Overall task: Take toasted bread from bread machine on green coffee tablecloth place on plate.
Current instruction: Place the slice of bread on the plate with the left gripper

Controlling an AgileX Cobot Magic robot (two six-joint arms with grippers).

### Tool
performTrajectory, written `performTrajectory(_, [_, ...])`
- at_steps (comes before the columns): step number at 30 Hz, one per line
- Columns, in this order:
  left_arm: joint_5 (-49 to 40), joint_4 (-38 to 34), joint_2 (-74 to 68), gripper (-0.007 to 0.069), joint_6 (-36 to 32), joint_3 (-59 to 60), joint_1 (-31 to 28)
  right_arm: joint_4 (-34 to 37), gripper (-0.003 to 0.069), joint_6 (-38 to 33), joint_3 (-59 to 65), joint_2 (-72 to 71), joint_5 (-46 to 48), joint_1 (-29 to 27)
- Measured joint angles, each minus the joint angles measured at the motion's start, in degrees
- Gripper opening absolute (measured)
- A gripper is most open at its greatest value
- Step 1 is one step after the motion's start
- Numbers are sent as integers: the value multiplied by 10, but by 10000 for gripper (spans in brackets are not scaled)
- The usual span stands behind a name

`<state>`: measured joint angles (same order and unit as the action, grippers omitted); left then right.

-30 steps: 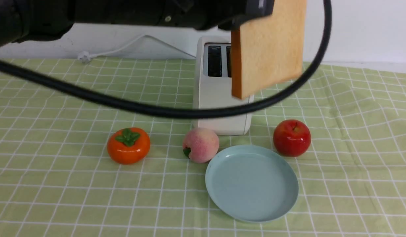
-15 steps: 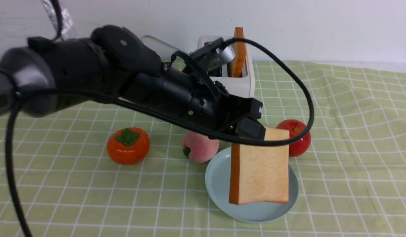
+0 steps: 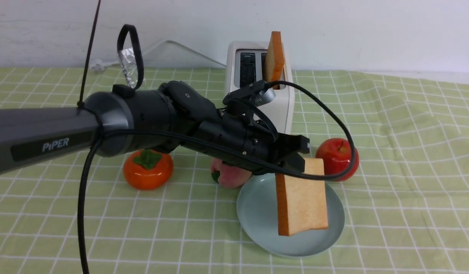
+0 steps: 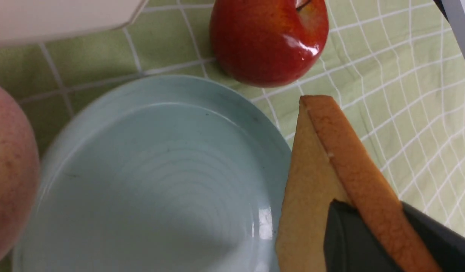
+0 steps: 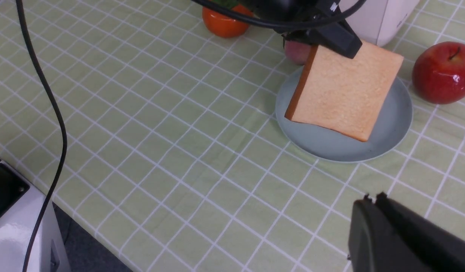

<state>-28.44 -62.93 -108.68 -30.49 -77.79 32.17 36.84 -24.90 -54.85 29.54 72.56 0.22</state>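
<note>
Toast (image 3: 303, 199) in left pincer (image 3: 300, 163), plate (image 3: 257, 213) beneath, open cloth (image 3: 405, 213) rightward

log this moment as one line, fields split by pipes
left gripper: shut on toast slice | slice: tilted, in front of plate in view | second slice: in toaster | right gripper: shut, holding nothing

Two slices of toast (image 3: 305, 198), one toaster (image 3: 253, 45), one plate (image 3: 253, 217), one apple (image 3: 333, 156), one peach (image 3: 230, 175), one persimmon (image 3: 143, 175), one tablecloth (image 3: 402, 171).
</note>
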Motion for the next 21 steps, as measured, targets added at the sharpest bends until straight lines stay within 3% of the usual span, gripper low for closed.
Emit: performTrajectory(21, [1, -62, -43, 112, -41, -2, 1, -2, 5, 0, -1, 0, -5, 0])
